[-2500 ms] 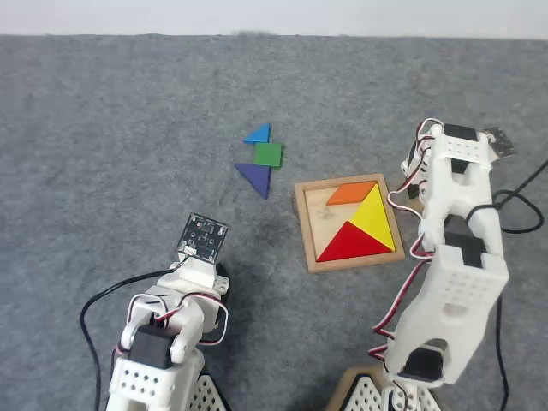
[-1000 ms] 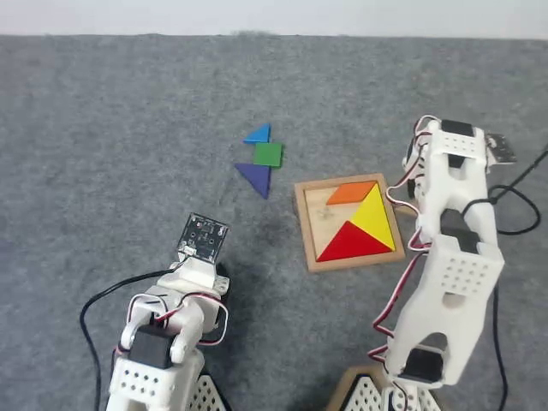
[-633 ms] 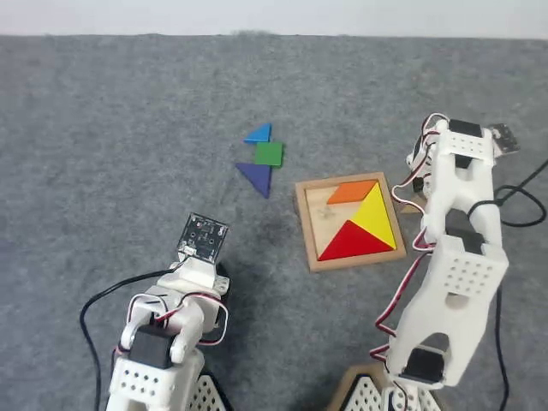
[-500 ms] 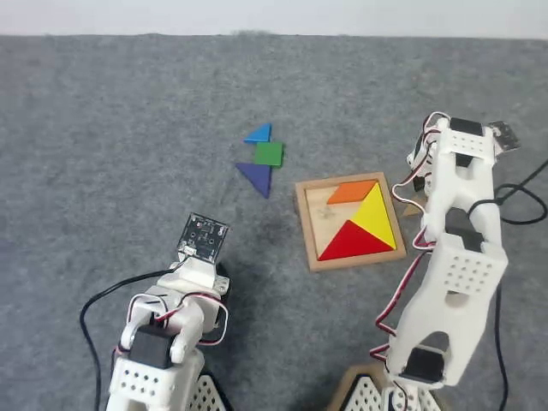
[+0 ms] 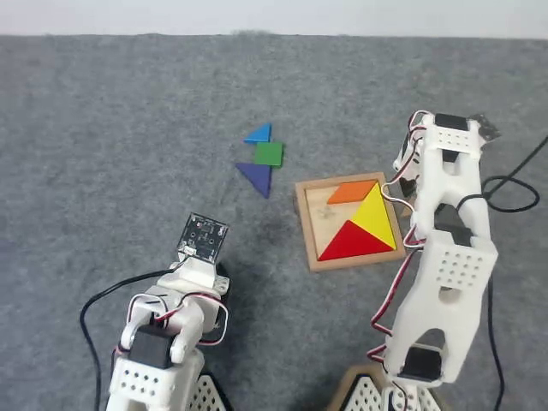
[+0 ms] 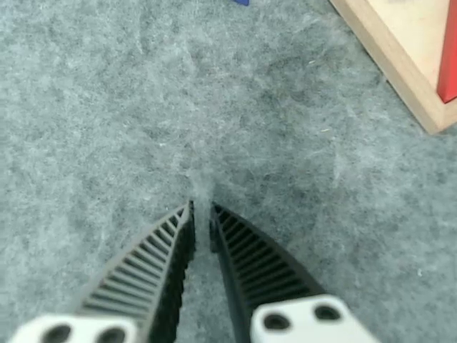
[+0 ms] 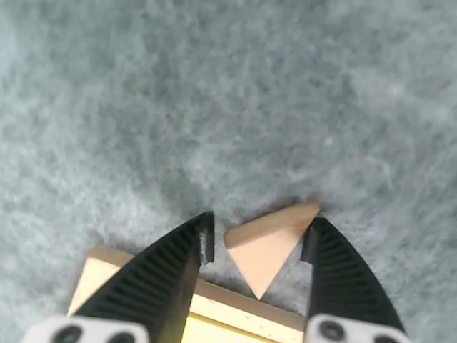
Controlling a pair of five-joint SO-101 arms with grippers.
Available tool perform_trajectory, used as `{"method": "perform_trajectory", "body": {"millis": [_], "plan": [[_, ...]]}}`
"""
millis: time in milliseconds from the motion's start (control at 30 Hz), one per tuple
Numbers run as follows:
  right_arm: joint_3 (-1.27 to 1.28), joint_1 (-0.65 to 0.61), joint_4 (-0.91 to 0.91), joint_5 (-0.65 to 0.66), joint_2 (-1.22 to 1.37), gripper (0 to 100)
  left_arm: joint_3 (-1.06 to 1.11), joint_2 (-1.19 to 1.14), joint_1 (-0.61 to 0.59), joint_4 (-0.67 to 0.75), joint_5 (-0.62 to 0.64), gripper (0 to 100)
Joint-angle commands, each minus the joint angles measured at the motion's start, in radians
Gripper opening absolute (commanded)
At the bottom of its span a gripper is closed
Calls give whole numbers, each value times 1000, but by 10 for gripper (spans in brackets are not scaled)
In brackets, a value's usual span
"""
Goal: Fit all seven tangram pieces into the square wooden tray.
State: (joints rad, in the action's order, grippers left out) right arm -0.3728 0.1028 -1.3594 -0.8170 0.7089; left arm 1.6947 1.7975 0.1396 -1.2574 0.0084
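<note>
From above, the grey felt table [image 5: 103, 128] carries the square wooden tray [image 5: 321, 214] right of the middle. Three pieces lie in it: an orange piece [image 5: 351, 192] along the far edge, a yellow triangle [image 5: 378, 214] on the right side and a red triangle [image 5: 347, 242] at the near edge. The tray's left part is bare wood. Up and to the left of the tray, apart from it, three more pieces sit in a tight cluster on the felt: a blue triangle [image 5: 258, 134], a green square [image 5: 268, 153] below it and a purple triangle [image 5: 255, 176] nearest the tray. The left arm [image 5: 171, 330] is folded low at the near left, well away from every piece. The right arm [image 5: 449, 231] stretches up along the tray's right side, its wrist past the far right corner.

From the left wrist, the left arm's jaws are all but closed, the black ribbed fingers [image 6: 161, 268] nearly meeting with nothing between them, low over bare felt. A corner of the tray [image 6: 400, 68] with the red triangle's edge [image 6: 450, 64] shows off to one side.

From the right wrist, the right arm's jaws are open, one finger [image 7: 168, 268] on each side of a pale triangle [image 7: 265, 246]. It lies flat on the felt just outside the tray's rim [image 7: 214, 296], one point towards the rim.
</note>
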Motion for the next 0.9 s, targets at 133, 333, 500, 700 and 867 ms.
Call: {"method": "perform_trajectory", "body": {"millis": [133, 333, 500, 700, 867], "plan": [[-48, -22, -13, 35, -19, 118, -10, 20, -2, -5, 9, 36], [-81, -30, -24, 157, -42, 32, -10, 20, -2, -5, 9, 36], [-81, -31, -27, 163, -61, 31, -10, 20, -2, -5, 11, 36], [-83, -81, -113, 311, -219, 31, -10, 20, -2, -5, 11, 36], [-78, -200, -193, 485, -338, 28, -10, 20, -2, -5, 11, 36]]}}
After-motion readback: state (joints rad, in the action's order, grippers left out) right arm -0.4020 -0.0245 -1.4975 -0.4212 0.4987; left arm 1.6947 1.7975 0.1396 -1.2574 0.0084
